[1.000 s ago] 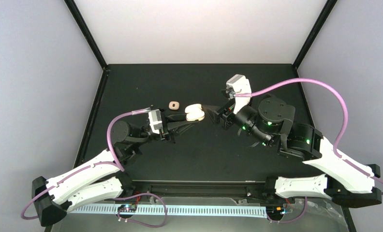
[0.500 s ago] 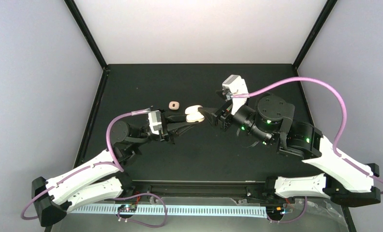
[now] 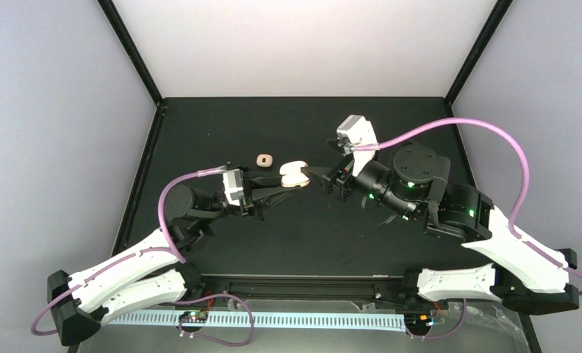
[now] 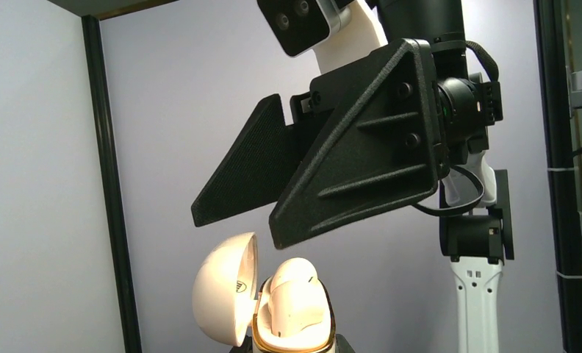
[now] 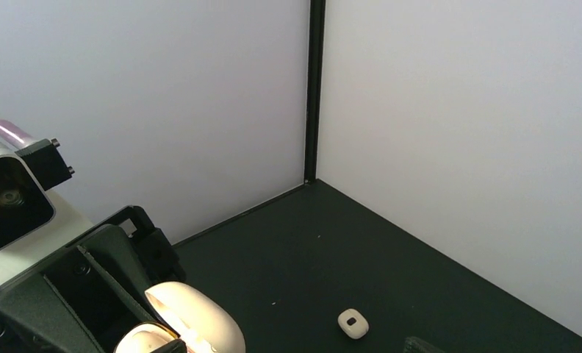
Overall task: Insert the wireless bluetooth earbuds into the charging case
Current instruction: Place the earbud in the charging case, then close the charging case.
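Left jaws clench the open charging case (image 3: 294,174) mid-frame to steady it; right jaws, released, hover beside, likely to seat the earbud (image 4: 292,288).

Earbud (image 4: 294,290) in the case (image 3: 294,173); small piece (image 3: 264,159) on the table (image 3: 295,235), behind-left of it.

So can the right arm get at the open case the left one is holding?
Probably yes. The right pincer is open, its tips close beside the charging case, which the left pincer holds, flipped open. Nothing sits between them.
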